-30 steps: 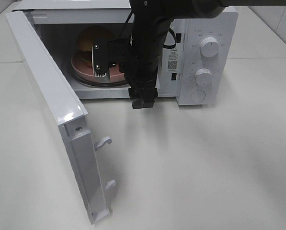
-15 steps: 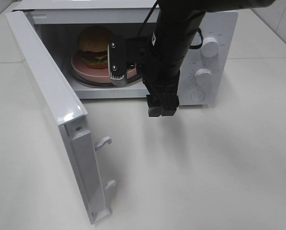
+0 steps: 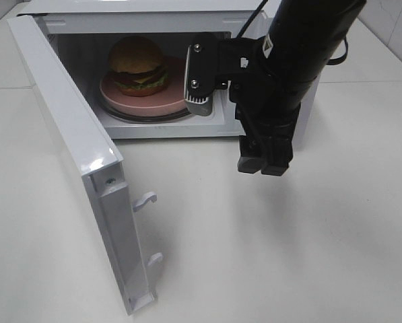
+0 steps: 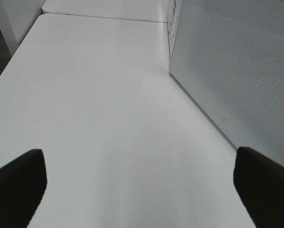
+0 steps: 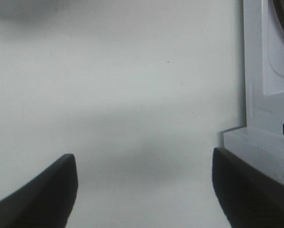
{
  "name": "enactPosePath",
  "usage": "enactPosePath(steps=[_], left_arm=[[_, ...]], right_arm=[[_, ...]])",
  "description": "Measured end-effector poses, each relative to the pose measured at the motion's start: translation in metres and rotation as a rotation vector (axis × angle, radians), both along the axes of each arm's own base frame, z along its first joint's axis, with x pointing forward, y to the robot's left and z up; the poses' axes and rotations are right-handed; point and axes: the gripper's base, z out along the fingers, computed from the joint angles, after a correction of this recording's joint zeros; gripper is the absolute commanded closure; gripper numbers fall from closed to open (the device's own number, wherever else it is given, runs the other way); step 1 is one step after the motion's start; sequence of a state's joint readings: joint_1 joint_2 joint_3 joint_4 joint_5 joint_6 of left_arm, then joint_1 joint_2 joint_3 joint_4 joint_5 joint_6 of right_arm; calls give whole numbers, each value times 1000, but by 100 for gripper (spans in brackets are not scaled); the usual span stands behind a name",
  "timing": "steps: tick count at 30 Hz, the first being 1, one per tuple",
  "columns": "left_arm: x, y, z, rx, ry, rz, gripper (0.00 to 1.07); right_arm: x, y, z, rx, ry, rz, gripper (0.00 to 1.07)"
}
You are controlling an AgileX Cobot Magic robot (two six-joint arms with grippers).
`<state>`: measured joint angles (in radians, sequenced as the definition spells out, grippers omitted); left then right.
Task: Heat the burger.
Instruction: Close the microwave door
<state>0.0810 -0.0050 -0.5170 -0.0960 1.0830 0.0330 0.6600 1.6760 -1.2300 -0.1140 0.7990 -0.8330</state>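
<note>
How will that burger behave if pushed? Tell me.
Probably top-heavy: the burger stands tall on the pink plate. Its stacked layers could shift, so the bun may slide. It seems soft, likely squashing under a firm grip.

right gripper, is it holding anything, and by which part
Nothing. The right gripper is open and empty above the table; the burger sits on the pink plate inside the microwave.

Table (image 3: 268, 256): smooth matt white. Microwave (image 3: 167, 130) shell and door (image 3: 66, 128): glossy white, plastic-looking. Door window (image 4: 241, 71): fine perforated mesh. Plate (image 3: 147, 104): smooth pink, low sheen. Burger (image 3: 137, 57) bun: slight gloss. Arm (image 3: 302, 47): matt black.
</note>
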Motion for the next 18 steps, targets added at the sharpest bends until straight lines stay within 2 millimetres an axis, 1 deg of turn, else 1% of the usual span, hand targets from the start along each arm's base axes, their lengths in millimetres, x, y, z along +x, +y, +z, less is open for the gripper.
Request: enactPosePath(steps=[1, 2, 4, 6, 7, 8, 10, 11, 12, 13, 14, 15, 16, 17, 18], left_arm=[[0, 0, 0, 0, 0, 0, 6], [0, 0, 0, 0, 0, 0, 6], [0, 0, 0, 0, 0, 0, 6], [0, 0, 0, 0, 0, 0, 6], [0, 0, 0, 0, 0, 0, 6], [0, 0, 0, 0, 0, 0, 6], [0, 0, 0, 0, 0, 0, 6], [0, 0, 0, 0, 0, 0, 6], [0, 0, 0, 0, 0, 0, 6], [0, 0, 0, 0, 0, 0, 6], [0, 0, 0, 0, 0, 0, 6], [0, 0, 0, 0, 0, 0, 6], [0, 0, 0, 0, 0, 0, 6], [0, 0, 0, 0, 0, 0, 6], [0, 0, 0, 0, 0, 0, 6]], right_arm=[[-7, -5, 3, 8, 2, -20, 30], [-7, -5, 3, 8, 2, -20, 30], [-17, -13, 7, 22, 2, -53, 30], [-20, -15, 7, 26, 3, -66, 30], [-26, -20, 10, 39, 2, -93, 31], [-26, -20, 10, 39, 2, -93, 31], [-33, -30, 10, 54, 12, -158, 31], [-33, -30, 10, 54, 12, -158, 31], [-34, -35, 9, 58, 17, -190, 31], [-35, -44, 6, 61, 29, -258, 31], [-35, -44, 6, 61, 29, -258, 31], [-35, -50, 4, 66, 36, -301, 31], [-34, -62, 2, 79, 45, -397, 31], [-34, -62, 2, 79, 45, -397, 31], [-30, -74, 0, 96, 44, -508, 31]])
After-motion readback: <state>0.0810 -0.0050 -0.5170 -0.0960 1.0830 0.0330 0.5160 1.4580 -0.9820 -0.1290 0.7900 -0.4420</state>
